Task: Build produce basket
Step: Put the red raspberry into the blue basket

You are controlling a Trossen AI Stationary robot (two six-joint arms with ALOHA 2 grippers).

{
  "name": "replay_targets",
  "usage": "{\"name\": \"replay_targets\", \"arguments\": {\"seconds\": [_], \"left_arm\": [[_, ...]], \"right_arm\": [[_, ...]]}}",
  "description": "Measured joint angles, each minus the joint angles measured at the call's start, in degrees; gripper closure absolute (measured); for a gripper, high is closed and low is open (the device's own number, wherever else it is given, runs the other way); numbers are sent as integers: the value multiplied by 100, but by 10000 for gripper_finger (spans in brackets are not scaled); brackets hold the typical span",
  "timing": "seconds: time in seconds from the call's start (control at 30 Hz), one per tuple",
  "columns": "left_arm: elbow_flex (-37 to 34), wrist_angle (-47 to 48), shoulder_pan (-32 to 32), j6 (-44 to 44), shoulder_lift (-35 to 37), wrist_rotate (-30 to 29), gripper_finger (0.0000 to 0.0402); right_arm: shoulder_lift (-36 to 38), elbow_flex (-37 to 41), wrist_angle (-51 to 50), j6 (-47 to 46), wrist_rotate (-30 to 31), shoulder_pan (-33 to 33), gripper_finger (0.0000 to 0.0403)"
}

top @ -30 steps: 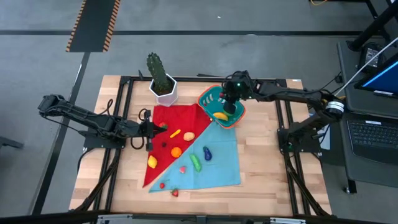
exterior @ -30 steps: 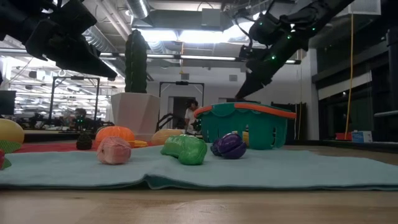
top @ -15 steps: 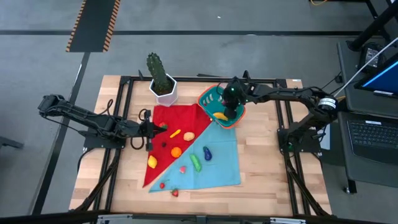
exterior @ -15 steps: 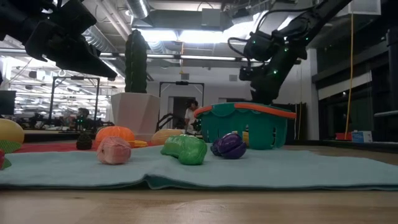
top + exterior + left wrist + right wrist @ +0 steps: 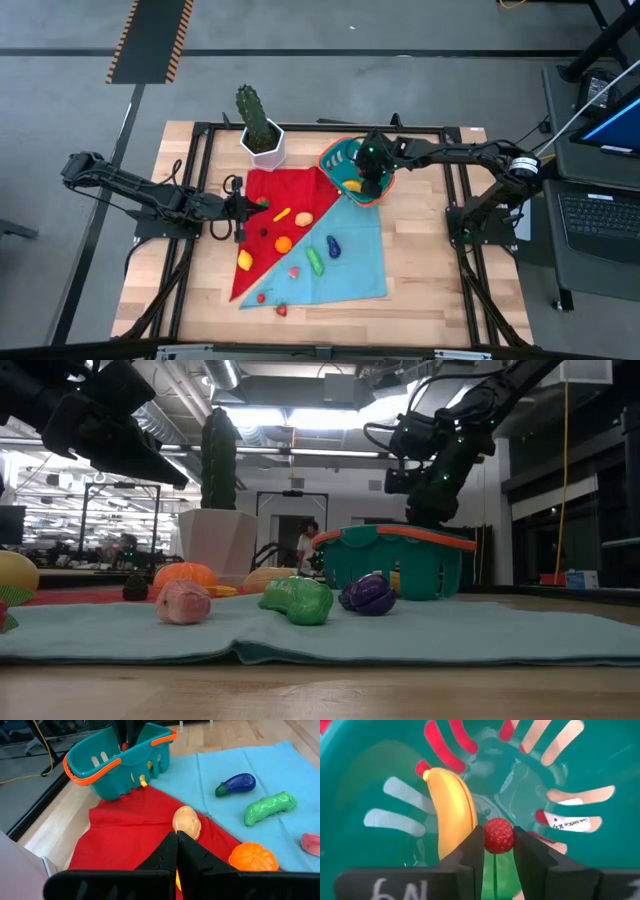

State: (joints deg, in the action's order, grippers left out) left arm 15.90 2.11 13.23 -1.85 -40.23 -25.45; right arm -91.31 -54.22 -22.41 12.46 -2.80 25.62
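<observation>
Red and bumpy, a small toy berry (image 5: pixel 499 835) sits clamped in our right gripper (image 5: pixel 498 851) inside the slotted teal plastic basket (image 5: pixel 380 775), a yellow toy banana (image 5: pixel 449 810) just beside the jaws. Our left gripper (image 5: pixel 176 851) is closed on nothing, and the basket floor beneath the berry is hard to make out.

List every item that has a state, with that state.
right hand: shut on red berry, down inside the basket
left hand: shut, empty, over red cloth
banana: lying in basket
eggplant: lying on blue cloth
cucumber: lying on blue cloth
</observation>
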Motion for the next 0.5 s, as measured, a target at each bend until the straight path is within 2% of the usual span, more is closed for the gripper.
{"name": "replay_targets", "arguments": {"seconds": [0.2, 0.5], "left_arm": [[0, 2, 0, 0, -2, 0, 401], [0, 9, 0, 59, 0, 0, 401]], "right_arm": [[0, 0, 93, -8, 12, 1, 284], [2, 0, 213, -313, 17, 1, 280]]}}
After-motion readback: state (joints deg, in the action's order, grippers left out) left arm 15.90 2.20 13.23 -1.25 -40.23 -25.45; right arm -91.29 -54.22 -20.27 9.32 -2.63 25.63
